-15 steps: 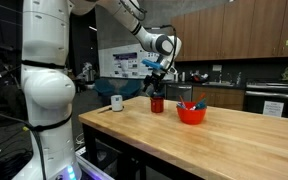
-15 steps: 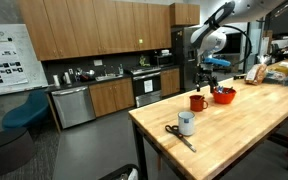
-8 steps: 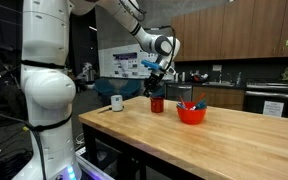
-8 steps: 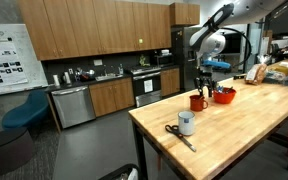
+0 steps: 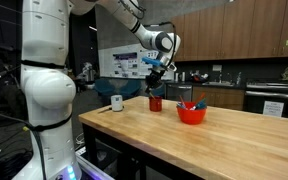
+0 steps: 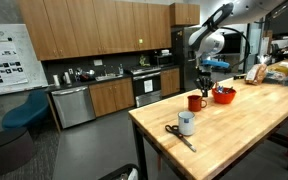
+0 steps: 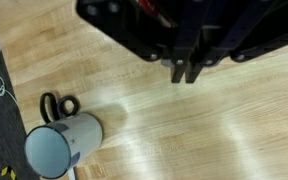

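Note:
My gripper (image 5: 156, 87) (image 6: 199, 84) hangs just above a red mug (image 5: 156, 103) (image 6: 197, 102) that stands on the wooden table (image 5: 184, 145) (image 6: 244, 130). In the wrist view the gripper (image 7: 184, 78) comes in from the top with its two dark fingers pressed together and nothing visible between them. The mug is hidden behind the gripper body there. A red bowl (image 5: 191, 114) (image 6: 224, 96) with a few small items stands right beside the mug.
A white mug (image 5: 116, 102) (image 6: 186, 123) (image 7: 64, 145) sits near the table's end, with black-handled scissors (image 6: 176, 133) (image 7: 56, 104) next to it. Boxes (image 6: 276, 72) lie at the table's far end. Kitchen cabinets and a dishwasher (image 6: 72, 105) line the back wall.
The jaws have gone from open to shut above the red mug. The arm has barely moved, the red mug has shifted slightly, and the white mug, bowl and scissors lie as before.

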`<act>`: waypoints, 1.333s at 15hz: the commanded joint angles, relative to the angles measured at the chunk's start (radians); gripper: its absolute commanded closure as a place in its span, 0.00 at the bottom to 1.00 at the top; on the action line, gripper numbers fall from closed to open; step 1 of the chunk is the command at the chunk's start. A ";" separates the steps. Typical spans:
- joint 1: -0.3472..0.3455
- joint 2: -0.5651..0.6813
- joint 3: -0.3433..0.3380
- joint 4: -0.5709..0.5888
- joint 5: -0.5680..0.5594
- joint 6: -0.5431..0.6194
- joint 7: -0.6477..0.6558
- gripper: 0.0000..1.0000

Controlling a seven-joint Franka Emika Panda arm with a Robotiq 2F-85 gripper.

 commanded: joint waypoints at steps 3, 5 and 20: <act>-0.001 -0.027 -0.012 0.057 -0.018 -0.047 -0.008 0.98; -0.007 -0.032 -0.020 0.087 -0.017 -0.060 -0.013 0.98; -0.132 -0.026 -0.141 0.375 -0.061 -0.309 -0.085 0.98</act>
